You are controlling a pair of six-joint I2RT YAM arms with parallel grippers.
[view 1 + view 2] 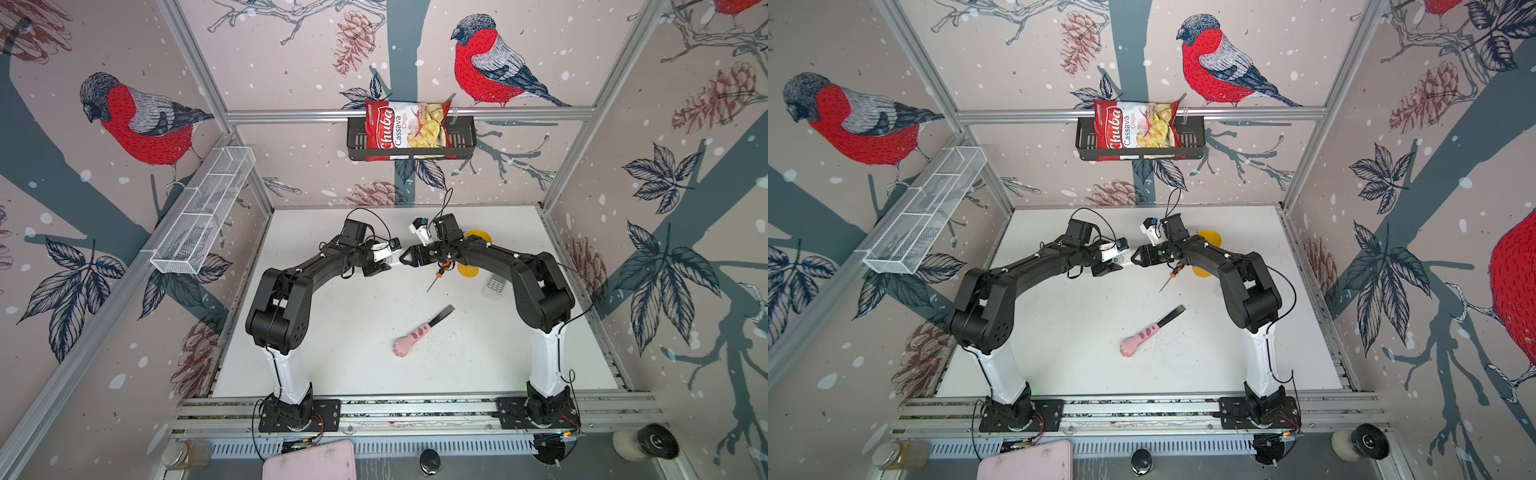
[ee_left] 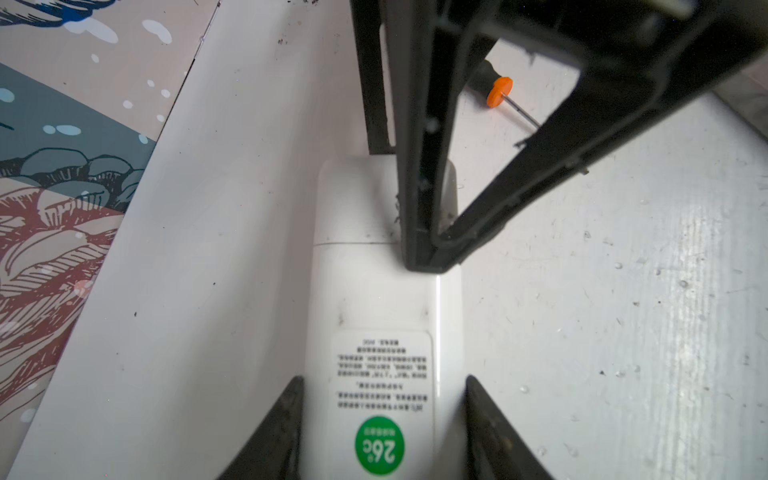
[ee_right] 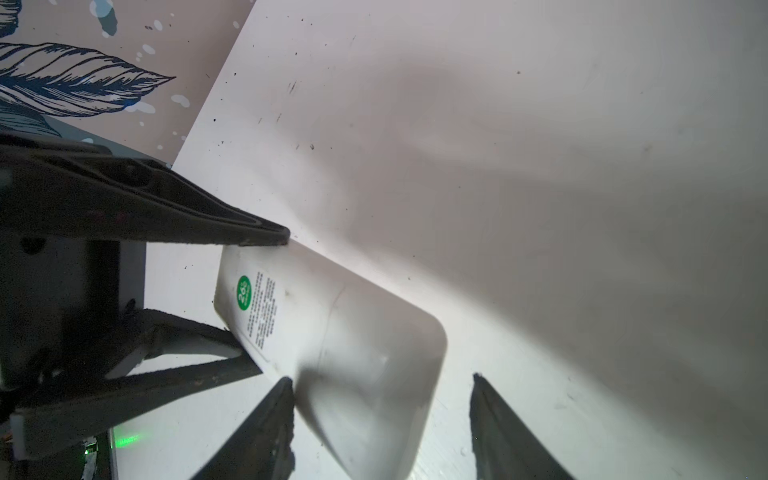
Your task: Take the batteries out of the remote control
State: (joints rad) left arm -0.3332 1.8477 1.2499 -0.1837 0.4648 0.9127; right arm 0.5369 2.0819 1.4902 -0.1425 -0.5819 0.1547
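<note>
Squarely clamped with the left gripper (image 2: 382, 380) on the remote (image 2: 374, 299); pressed a finger (image 2: 282, 419) to each long side, right by the green sticker (image 2: 379, 445). Held it back face up and, by the look of the shadows, off the bench (image 1: 332, 332), above the middle of the far half. Straddled the opposite, plain end with the spread fingers of the right gripper (image 3: 382, 378); touched one side with one finger (image 3: 270, 415) and left a clear gap at the other. Showed, from the left wrist, a right fingertip (image 2: 422, 249) lying across the seam of the back cover (image 2: 357, 199). Could not see the batteries in any view; found the cover seated shut. Spotted a screwdriver (image 1: 440, 272) on the bench just right of the grippers, under the right arm, shaft pointing toward the near edge. Noted a yellow disc (image 1: 468, 271) beside it, partly hidden by that arm, and a second remote (image 1: 495, 286) closer to the right edge. Found a pink tool (image 1: 415, 334) lying mid-bench, toward the near edge, well apart from both grippers. Saw a chips bag (image 1: 405, 126) in a black basket (image 1: 461, 139) on the back wall and a white mesh shelf (image 1: 203, 212) on the left wall.
</note>
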